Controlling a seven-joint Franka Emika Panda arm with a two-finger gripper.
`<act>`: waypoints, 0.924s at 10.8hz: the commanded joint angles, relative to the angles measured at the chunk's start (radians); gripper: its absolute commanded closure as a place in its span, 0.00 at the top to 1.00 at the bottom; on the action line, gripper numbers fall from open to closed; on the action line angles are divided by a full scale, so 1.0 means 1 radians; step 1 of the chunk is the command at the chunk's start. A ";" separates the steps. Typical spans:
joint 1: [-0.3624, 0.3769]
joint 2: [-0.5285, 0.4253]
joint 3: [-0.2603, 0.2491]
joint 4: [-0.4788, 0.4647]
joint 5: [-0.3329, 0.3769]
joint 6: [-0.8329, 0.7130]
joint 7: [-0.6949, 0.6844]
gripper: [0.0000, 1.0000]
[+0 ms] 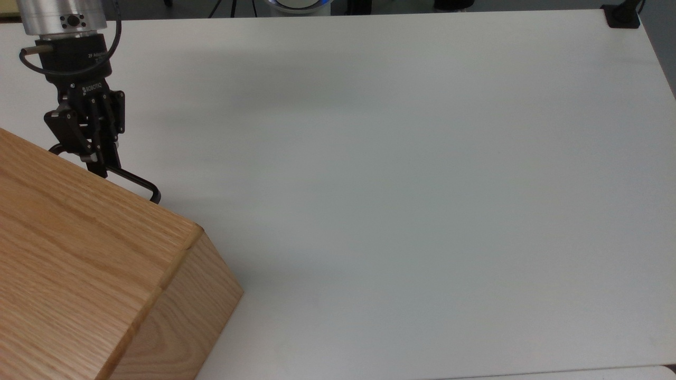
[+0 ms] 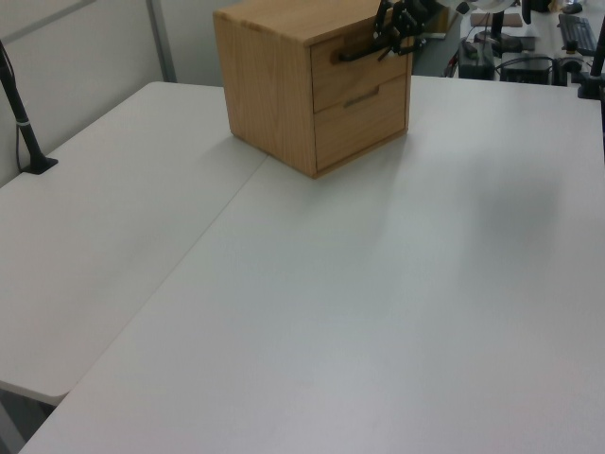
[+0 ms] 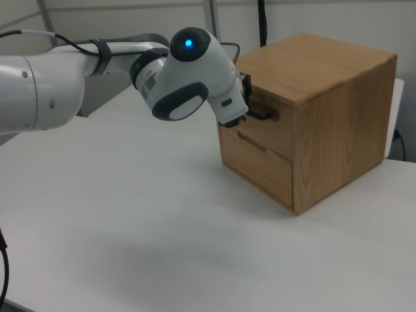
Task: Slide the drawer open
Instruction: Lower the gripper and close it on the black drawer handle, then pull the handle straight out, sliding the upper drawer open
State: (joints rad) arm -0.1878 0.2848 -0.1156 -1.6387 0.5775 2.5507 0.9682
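The end effector (image 1: 100, 161) is clenching on the black handle (image 1: 132, 180) of the upper drawer (image 2: 359, 68) — probably to pull it outward. The drawer is sitting closed inside the oak cabinet (image 1: 79, 253), standing on the table (image 1: 396, 184).

cabinet (image 2: 284, 85): 1 | drawers (image 2: 359, 66): 2 | claw (image 1: 100, 163): 1 | table (image 1: 396, 184): 1

Even, soft overhead light; faint diffuse shadows on white table (image 1: 401, 158); no glare; slight softness.
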 commanded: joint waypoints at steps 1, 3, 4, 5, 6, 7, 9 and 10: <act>0.011 -0.027 -0.003 -0.013 -0.008 0.007 -0.009 0.22; 0.010 -0.059 -0.003 -0.026 -0.010 -0.052 -0.028 0.15; 0.010 -0.074 -0.003 -0.042 -0.010 -0.069 -0.046 0.15; 0.010 -0.081 0.001 -0.049 -0.011 -0.084 -0.049 0.15; 0.010 -0.087 0.002 -0.050 -0.013 -0.119 -0.049 0.14; 0.010 -0.102 0.004 -0.065 -0.031 -0.141 -0.049 0.13; 0.011 -0.179 0.025 -0.142 -0.091 -0.161 -0.048 0.13; 0.013 -0.218 0.027 -0.183 -0.116 -0.196 -0.049 0.13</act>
State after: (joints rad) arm -0.1926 0.2072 -0.1136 -1.6793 0.5201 2.4230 0.9699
